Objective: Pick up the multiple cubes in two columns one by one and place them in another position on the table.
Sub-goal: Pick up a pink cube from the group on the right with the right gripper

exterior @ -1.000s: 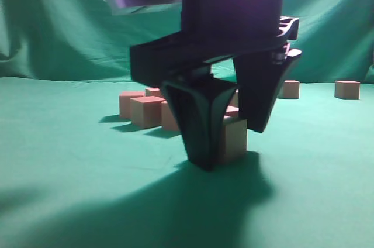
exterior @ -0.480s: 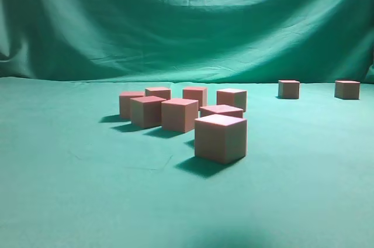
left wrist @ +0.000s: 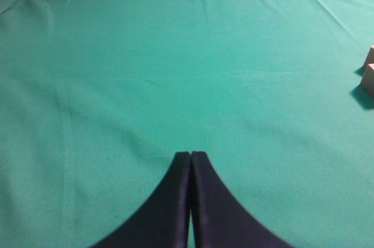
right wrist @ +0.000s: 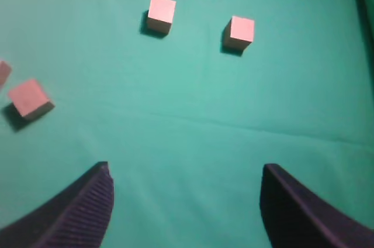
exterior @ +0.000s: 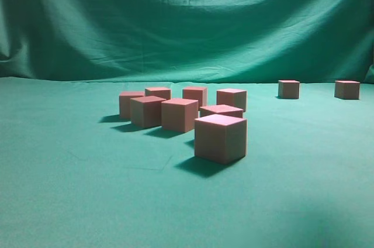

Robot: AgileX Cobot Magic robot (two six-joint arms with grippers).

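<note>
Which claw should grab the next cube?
Probably the right claw: it is open above the table with cubes in view ahead. The left claw is shut, with cubes only at its view's edge.

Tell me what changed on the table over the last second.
A pincer that stood around the nearest cube a second ago let go and rose out of the exterior view; half a second ago only its tip showed at the top edge, and now it is gone. The nearest cube, the cluster behind it and the two far cubes stayed where they were on the green cloth.
</note>
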